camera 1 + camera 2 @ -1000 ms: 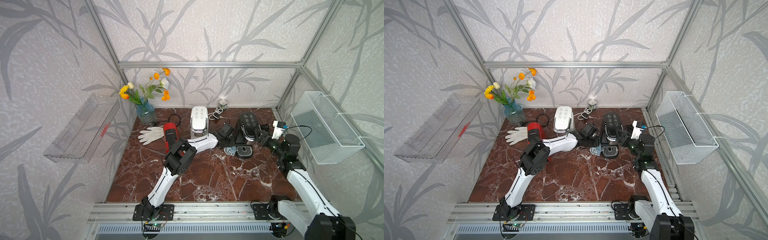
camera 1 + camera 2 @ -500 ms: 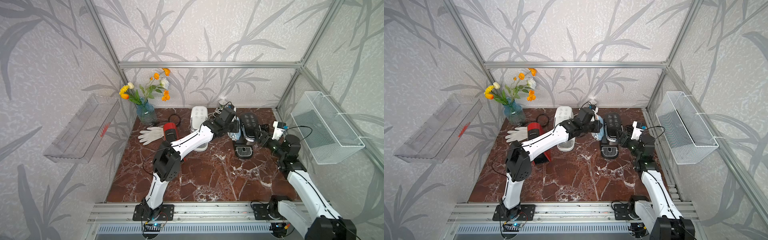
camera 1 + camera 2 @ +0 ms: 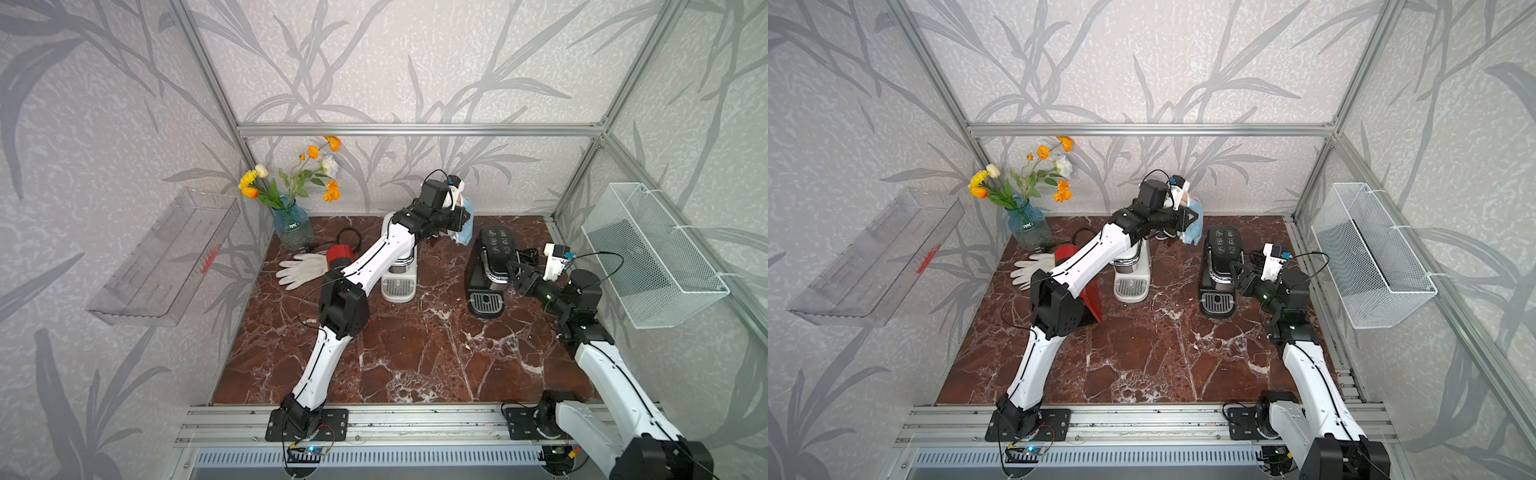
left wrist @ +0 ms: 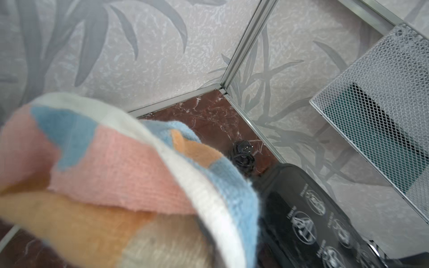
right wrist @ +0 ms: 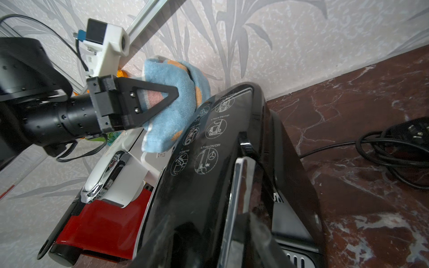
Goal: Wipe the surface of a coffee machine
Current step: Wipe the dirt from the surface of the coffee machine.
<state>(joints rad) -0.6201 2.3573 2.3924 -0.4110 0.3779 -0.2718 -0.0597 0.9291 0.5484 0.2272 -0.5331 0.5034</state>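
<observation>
A black coffee machine (image 3: 494, 253) (image 3: 1223, 249) stands at the back right of the marble table, with white pictograms on its glossy top (image 5: 209, 148) (image 4: 313, 220). My left gripper (image 3: 465, 220) (image 3: 1192, 220) (image 5: 176, 95) is raised at the machine's rear left corner. It is shut on a blue, pink and orange cloth (image 3: 462, 232) (image 3: 1192, 235) (image 5: 176, 116) (image 4: 116, 174), which hangs at the edge of the top. My right gripper (image 3: 515, 268) (image 3: 1239, 270) is part open at the machine's right side near the chrome handle (image 5: 236, 197).
A white coffee machine (image 3: 399, 274) and a red appliance (image 3: 1084, 286) stand under the left arm. Further left are a white glove (image 3: 301, 270) and a flower vase (image 3: 293, 224). A coiled black cord (image 5: 399, 148) lies to the right of the black machine. A wire basket (image 3: 652, 257) hangs on the right wall.
The left arm has lifted the cloth from low in front of the black machine and swung it up to the machine's rear left corner. The right arm has stayed put.
</observation>
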